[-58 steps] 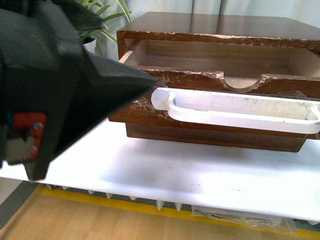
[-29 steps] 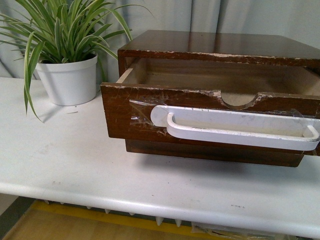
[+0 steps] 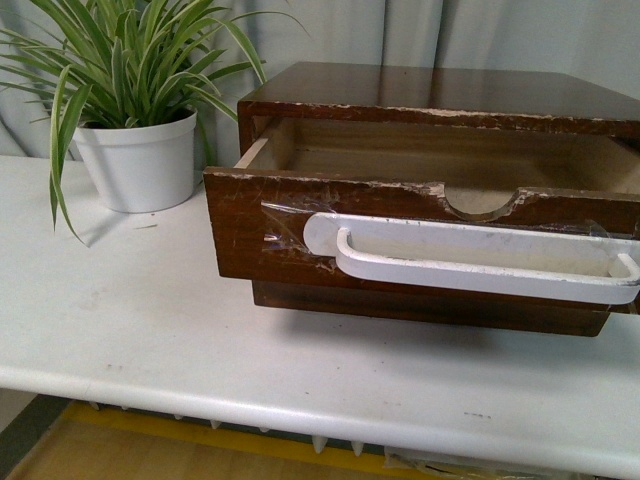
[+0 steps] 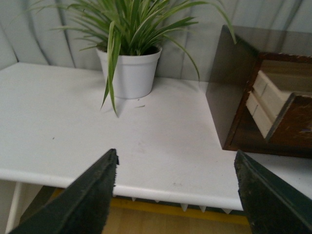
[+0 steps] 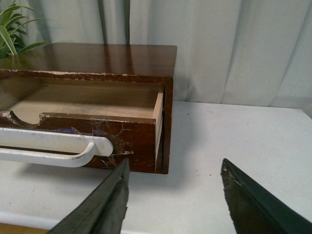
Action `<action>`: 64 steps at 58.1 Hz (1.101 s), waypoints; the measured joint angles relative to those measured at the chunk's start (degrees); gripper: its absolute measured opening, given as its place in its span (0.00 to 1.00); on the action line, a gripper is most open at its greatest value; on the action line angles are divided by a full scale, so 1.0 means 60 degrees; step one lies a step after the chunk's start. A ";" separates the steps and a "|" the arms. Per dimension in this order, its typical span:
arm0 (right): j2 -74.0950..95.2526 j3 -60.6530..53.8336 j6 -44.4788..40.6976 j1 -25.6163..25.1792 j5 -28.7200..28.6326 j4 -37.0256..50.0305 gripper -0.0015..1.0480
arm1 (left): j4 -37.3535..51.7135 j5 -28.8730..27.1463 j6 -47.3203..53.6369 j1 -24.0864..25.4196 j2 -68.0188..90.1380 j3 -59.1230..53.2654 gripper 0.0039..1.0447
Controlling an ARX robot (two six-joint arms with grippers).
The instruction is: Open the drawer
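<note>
The drawer [image 3: 260, 235] has a dark brown front with a chipped top edge, a half-round notch and a long white handle [image 3: 470, 262] taped on. It stands pulled out of its dark wooden cabinet [image 3: 420, 90], showing the pale wood inside. Neither gripper shows in the front view. My left gripper [image 4: 176, 168] is open and empty over the table's front edge, left of the cabinet; the drawer's end [image 4: 292, 119] shows there. My right gripper [image 5: 175, 178] is open and empty, in front of the cabinet's right corner; the drawer [image 5: 139, 136] and handle [image 5: 58, 146] show there.
A spider plant in a white pot [image 3: 140, 160] stands on the white table [image 3: 150, 330] left of the cabinet, also in the left wrist view [image 4: 129, 73]. Grey curtains hang behind. The table's front edge [image 3: 300, 420] runs close below, with wooden floor under it.
A second ago a dark arm filled the left of the front view; it has left the view, uncovering the plant. The drawer stands pulled out as before.
</note>
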 joint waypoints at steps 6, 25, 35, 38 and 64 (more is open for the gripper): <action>-0.0135 -0.0251 0.0011 0.0025 0.0124 0.0044 0.36 | -0.0087 -0.0044 0.0055 -0.0007 -0.0215 -0.0131 0.45; -0.0514 -0.0699 0.0022 0.0033 0.0113 0.0153 0.01 | -0.1202 -0.0044 0.0113 -0.0011 -0.1581 -0.0477 0.04; -0.0692 -0.0903 0.0025 0.0036 0.0117 0.0189 0.01 | -0.1978 -0.0040 0.0117 -0.0015 -0.2506 -0.0477 0.04; -0.0980 -0.1228 0.0025 0.0036 0.0113 0.0244 0.01 | -0.1982 -0.0040 0.0117 -0.0015 -0.2517 -0.0477 0.04; -0.1031 -0.1271 0.0025 0.0036 0.0113 0.0244 0.15 | -0.1982 -0.0040 0.0117 -0.0015 -0.2524 -0.0477 0.19</action>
